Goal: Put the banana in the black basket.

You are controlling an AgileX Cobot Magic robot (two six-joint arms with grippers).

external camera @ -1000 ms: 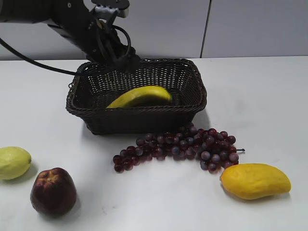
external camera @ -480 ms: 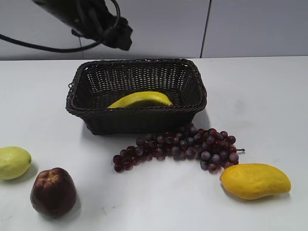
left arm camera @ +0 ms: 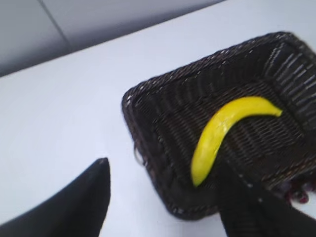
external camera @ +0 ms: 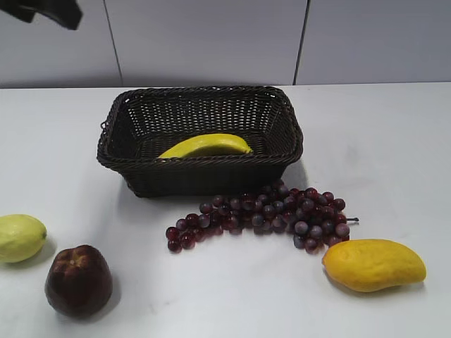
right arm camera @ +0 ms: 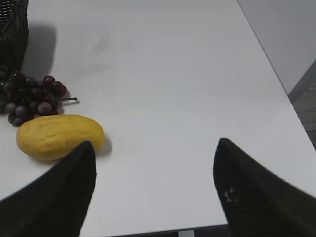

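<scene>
The banana lies inside the black basket on the white table, its curved yellow body along the basket floor; it also shows in the left wrist view within the basket. My left gripper is open and empty, high above the basket's left corner; only a dark piece of that arm shows at the exterior view's top left. My right gripper is open and empty above bare table near the right front edge.
A bunch of dark grapes lies in front of the basket. A yellow mango sits at front right, also in the right wrist view. A pale-green fruit and a dark red fruit sit at front left.
My left arm has risen up and to the left, away from the basket, almost out of the exterior view. The banana has settled flatter in the basket.
</scene>
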